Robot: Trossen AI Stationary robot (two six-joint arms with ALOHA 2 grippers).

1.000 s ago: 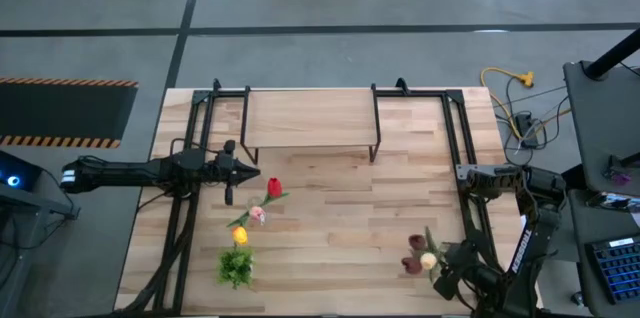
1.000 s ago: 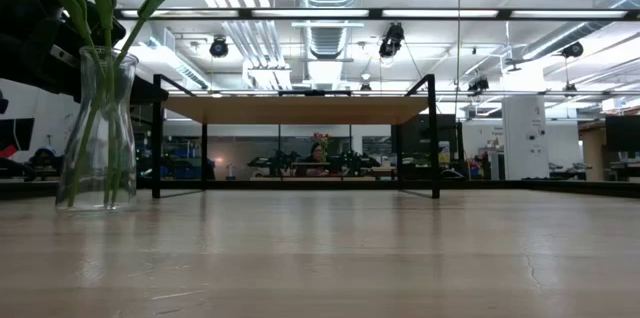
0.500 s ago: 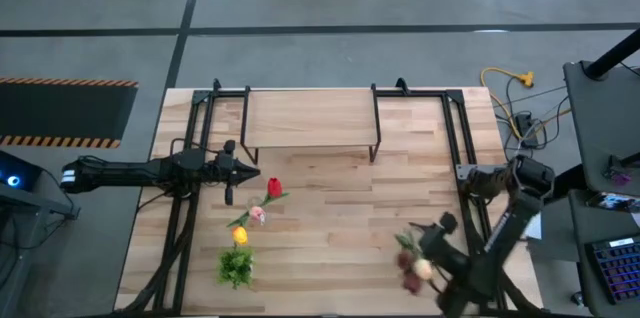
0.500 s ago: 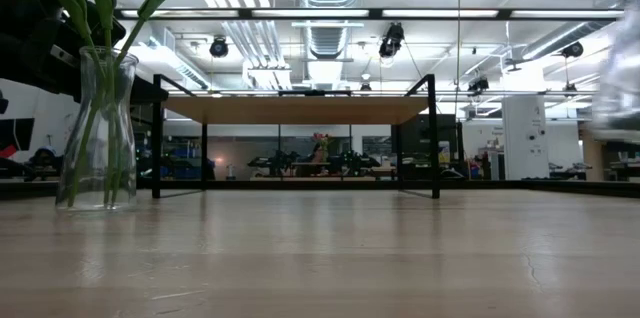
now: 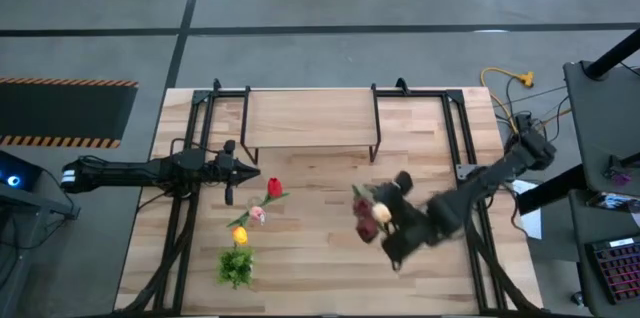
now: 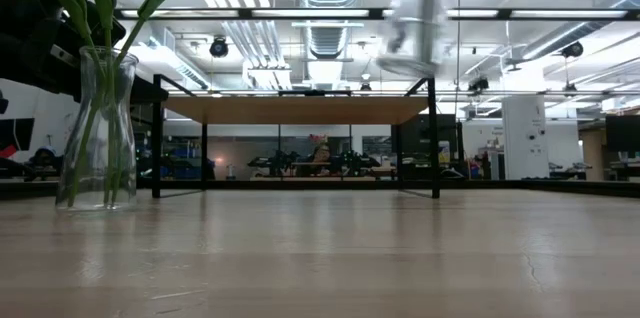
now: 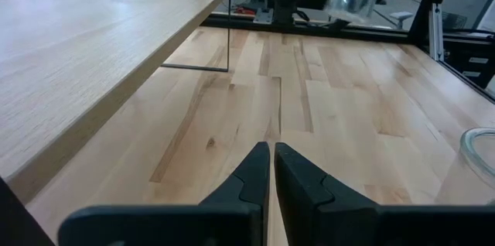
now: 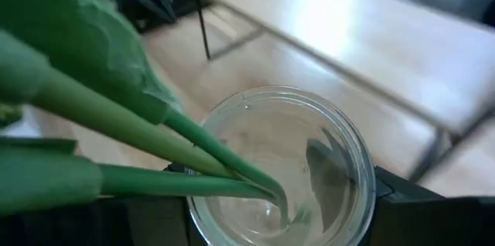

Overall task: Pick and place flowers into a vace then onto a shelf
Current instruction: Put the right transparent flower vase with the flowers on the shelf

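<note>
From above, the right gripper (image 5: 400,220) has swung in from the worktop's (image 5: 320,258) 4 o'clock corner toward centre, jaws grasping a glass vase (image 5: 385,220) with flowers (image 5: 368,208) in it — heading for the shelf (image 5: 310,118) at 12. Low view: vase airborne. Left gripper (image 5: 243,168) waits at 9 o'clock, jaws clenched — another vase of flowers sits nearby.

Shelf (image 5: 310,118) at table (image 5: 320,248) rear; two vases (image 5: 243,226) (image 8: 280,165) forward, flowers (image 5: 372,213) inside.
</note>
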